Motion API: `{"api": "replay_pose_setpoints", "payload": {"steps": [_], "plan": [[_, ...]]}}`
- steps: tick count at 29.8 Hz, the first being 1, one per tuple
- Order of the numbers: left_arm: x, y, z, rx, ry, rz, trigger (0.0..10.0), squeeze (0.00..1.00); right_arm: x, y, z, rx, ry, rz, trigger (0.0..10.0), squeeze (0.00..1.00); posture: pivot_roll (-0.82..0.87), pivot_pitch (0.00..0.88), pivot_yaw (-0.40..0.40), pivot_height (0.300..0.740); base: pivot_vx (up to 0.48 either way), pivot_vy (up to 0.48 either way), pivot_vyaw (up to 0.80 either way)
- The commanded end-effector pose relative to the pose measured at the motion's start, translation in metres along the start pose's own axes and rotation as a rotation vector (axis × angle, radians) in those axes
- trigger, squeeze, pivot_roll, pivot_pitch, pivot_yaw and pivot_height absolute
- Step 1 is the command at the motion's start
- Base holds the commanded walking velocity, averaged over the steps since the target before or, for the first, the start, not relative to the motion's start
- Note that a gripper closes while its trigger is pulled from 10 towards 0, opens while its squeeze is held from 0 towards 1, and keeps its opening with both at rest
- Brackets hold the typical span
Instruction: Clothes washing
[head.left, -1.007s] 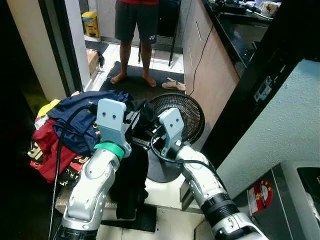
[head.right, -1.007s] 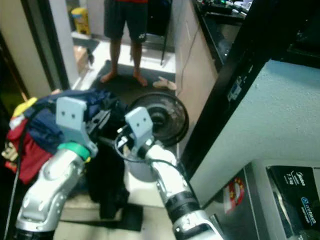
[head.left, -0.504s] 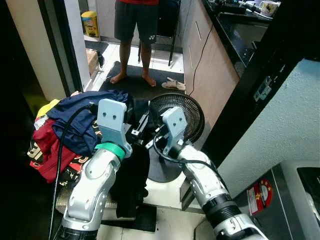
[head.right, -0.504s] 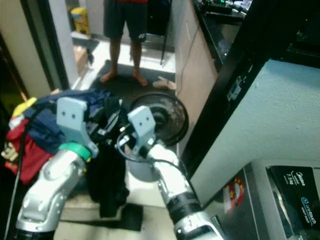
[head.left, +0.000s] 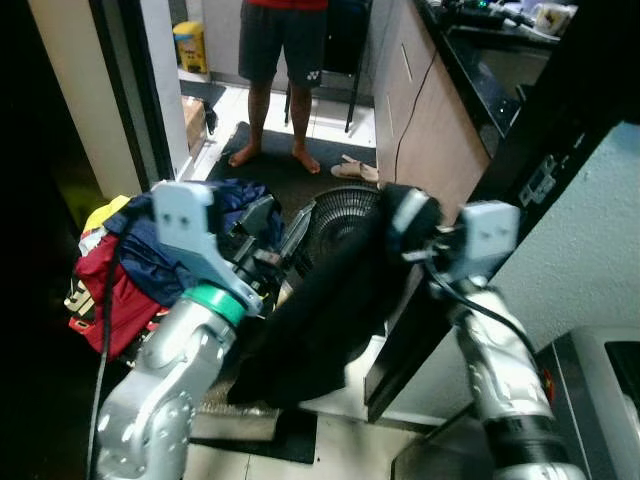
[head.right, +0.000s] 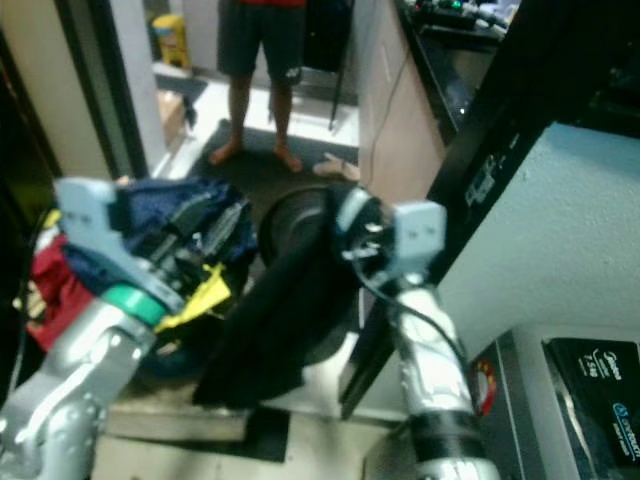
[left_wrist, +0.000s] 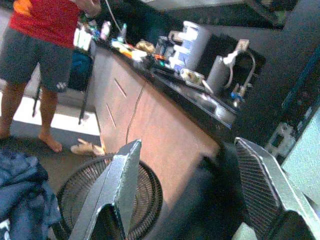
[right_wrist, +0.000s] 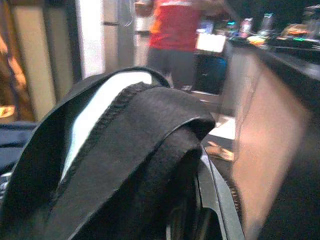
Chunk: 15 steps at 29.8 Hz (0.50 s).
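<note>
A black garment (head.left: 312, 322) hangs from my right gripper (head.left: 403, 216), which is shut on its top edge, raised in front of the floor fan (head.left: 330, 215). In the right wrist view the black cloth (right_wrist: 131, 150) drapes over the fingers and partly hides them. My left gripper (head.left: 272, 232) stands open beside the hanging garment, at the edge of the clothes pile (head.left: 118, 268) of navy, red and yellow items. The left wrist view shows its two fingers (left_wrist: 123, 170) spread wide with nothing between them.
A barefoot person (head.left: 285, 60) stands in the doorway beyond the fan, with sandals (head.left: 355, 170) on the dark mat. Wooden cabinets (head.left: 430, 120) and a black counter run along the right. A washing machine (head.left: 600, 385) sits at the lower right, past a dark door frame (head.left: 520, 170).
My right gripper has swung up and to the right, pulling the black garment off the pile. The left gripper has opened and stays by the pile. The camera tilted slightly.
</note>
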<state>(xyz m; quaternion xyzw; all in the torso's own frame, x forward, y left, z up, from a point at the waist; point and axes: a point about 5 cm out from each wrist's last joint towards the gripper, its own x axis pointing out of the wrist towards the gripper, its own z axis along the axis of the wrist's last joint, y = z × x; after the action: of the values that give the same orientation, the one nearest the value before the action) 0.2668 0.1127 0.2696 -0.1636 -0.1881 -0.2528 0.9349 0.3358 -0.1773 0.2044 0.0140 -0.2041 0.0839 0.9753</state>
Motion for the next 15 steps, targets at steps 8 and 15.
{"api": "replay_pose_setpoints", "payload": {"steps": [8, 15], "plan": [[0.011, -0.001, 0.011, 0.526, 0.013, -0.003, 10.0, 0.00, -0.012, 0.025, 0.016, 0.001, -0.059, 0.029, 10.0, 0.00, 0.04, 0.070, -0.025, 0.740, 0.000, 0.000, 0.00], [0.008, 0.000, 0.036, 0.618, -0.042, 0.018, 10.0, 0.00, -0.009, 0.052, 0.037, -0.038, -0.147, 0.076, 10.0, 0.00, 0.06, 0.042, -0.026, 0.740, 0.000, 0.000, 0.00]]}}
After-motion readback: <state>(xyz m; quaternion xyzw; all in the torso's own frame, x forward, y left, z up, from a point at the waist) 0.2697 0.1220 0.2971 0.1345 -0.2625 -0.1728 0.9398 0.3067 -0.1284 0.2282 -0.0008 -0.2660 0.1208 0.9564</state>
